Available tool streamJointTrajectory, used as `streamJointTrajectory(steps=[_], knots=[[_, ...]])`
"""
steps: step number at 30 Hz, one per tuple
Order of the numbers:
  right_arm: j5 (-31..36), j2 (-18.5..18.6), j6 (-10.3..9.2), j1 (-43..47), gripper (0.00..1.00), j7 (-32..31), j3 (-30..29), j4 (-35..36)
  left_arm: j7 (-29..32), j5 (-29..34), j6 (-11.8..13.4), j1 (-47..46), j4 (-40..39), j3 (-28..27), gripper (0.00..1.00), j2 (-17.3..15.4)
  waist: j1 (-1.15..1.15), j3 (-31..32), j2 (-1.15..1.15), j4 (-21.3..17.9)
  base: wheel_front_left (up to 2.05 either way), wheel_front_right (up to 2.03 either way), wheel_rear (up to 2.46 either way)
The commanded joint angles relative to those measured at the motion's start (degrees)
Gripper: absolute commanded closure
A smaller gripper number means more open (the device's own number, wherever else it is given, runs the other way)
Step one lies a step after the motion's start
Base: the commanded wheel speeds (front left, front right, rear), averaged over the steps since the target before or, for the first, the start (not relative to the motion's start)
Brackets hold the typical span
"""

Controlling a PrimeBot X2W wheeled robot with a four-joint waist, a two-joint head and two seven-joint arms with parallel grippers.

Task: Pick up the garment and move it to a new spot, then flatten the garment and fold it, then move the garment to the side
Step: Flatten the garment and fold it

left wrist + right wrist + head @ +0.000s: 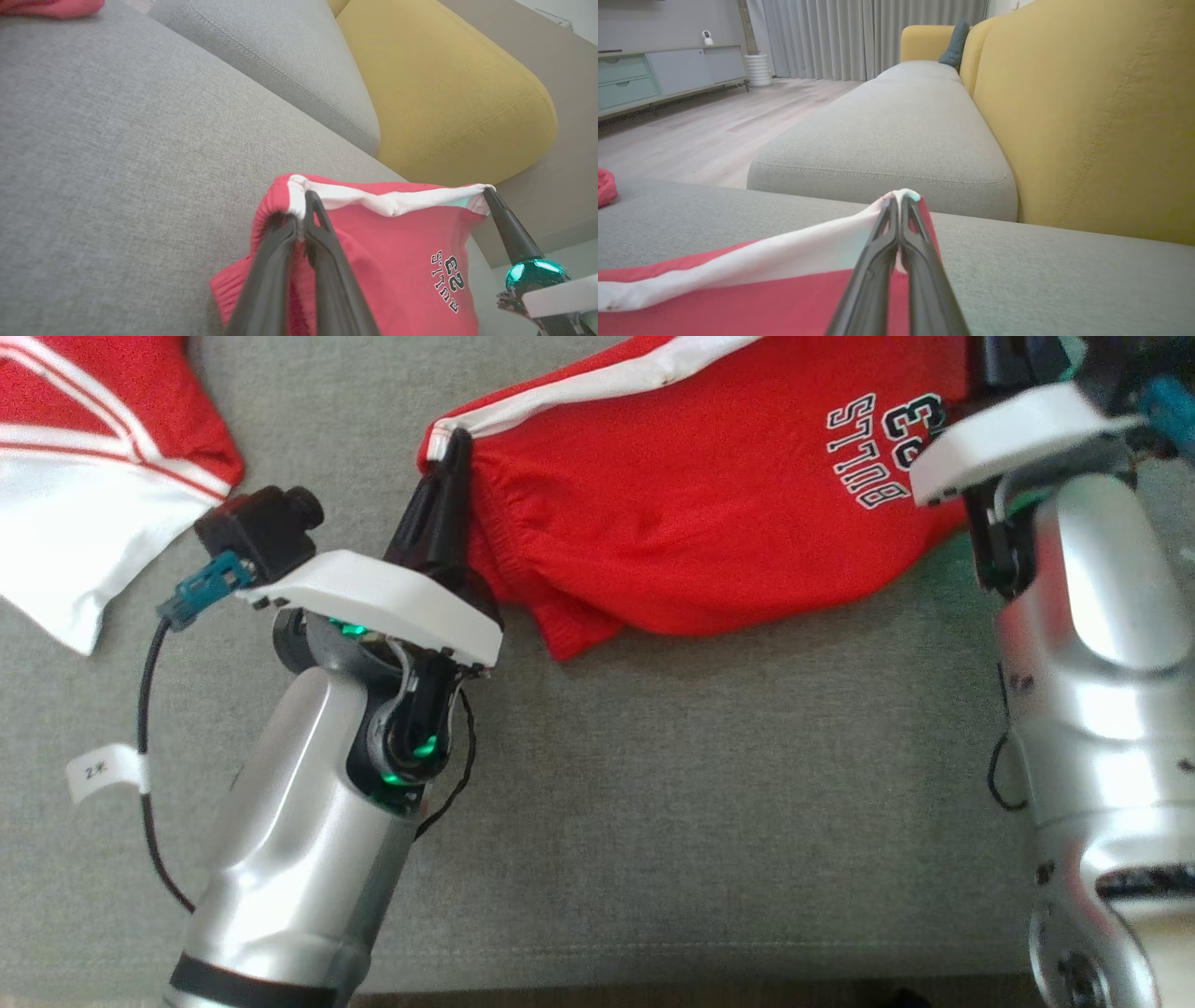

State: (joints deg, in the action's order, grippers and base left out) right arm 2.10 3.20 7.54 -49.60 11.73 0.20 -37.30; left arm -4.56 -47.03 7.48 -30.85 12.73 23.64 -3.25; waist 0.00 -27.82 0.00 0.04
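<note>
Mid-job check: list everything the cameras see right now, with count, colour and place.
garment: one, red with a white side stripe and printed lettering, on the near seat cushion
second garment: one, red and white, on the same cushion, upper left of the head view
sofa seat cushions: two, grey, one under the garments, one beyond it
back cushions: at least two, yellow, behind the seat
pillow: one, dark teal, far end of the sofa
cabinet: one, pale green and grey, along the far wall
curtains: grey, far wall
left tool: one, dark, shut on the garment's gathered end at the stripe
right tool: one, dark, shut on the stripe's other end
</note>
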Motion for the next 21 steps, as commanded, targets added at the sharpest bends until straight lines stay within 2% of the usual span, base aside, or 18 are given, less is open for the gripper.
streamJointTrajectory(steps=[1,16,17,18,19,20,21], knots=[[1.0,-0.3,-0.05,-3.2,1.00,-0.3,1.3,-1.5,-0.2,0.0,-0.3,-1.8,-1.3,-0.9,1.00,-0.3,0.00,-0.9,0.00,1.0,0.00,0.00,0.00],[6.2,0.5,-0.05,-13.0,1.00,1.0,-0.5,-17.8,-0.9,0.5,1.4,-2.8,-0.8,0.9,1.00,-0.1,0.00,-0.9,0.00,3.0,0.00,0.00,0.00],[6.5,0.6,-0.05,-13.4,0.94,1.2,-0.7,-18.6,-1.1,0.6,1.6,-2.7,-0.8,1.0,0.69,0.0,0.00,-0.8,0.00,3.1,0.00,0.00,0.00],[6.8,0.8,-0.05,-13.8,0.76,1.4,-0.9,-19.3,-1.3,0.7,1.7,-2.5,-0.9,1.1,0.30,0.0,0.00,-0.7,0.00,3.1,0.00,0.00,0.00],[7.0,0.9,-0.05,-14.2,0.53,1.5,-1.1,-20.0,-1.5,0.9,1.9,-2.3,-1.0,1.2,0.00,0.0,0.00,-0.6,0.00,3.2,0.00,0.00,0.00],[7.3,1.0,-0.05,-14.5,0.07,1.6,-1.1,-20.7,-1.8,1.1,1.9,-2.2,-1.2,1.4,0.00,0.0,0.00,-0.4,0.00,3.2,0.00,0.00,0.00],[7.5,1.1,-0.05,-14.8,0.00,1.8,-1.2,-21.3,-2.2,1.5,1.9,-2.1,-1.4,1.7,0.00,-0.1,0.00,-0.2,0.00,3.3,0.00,0.00,0.00]])
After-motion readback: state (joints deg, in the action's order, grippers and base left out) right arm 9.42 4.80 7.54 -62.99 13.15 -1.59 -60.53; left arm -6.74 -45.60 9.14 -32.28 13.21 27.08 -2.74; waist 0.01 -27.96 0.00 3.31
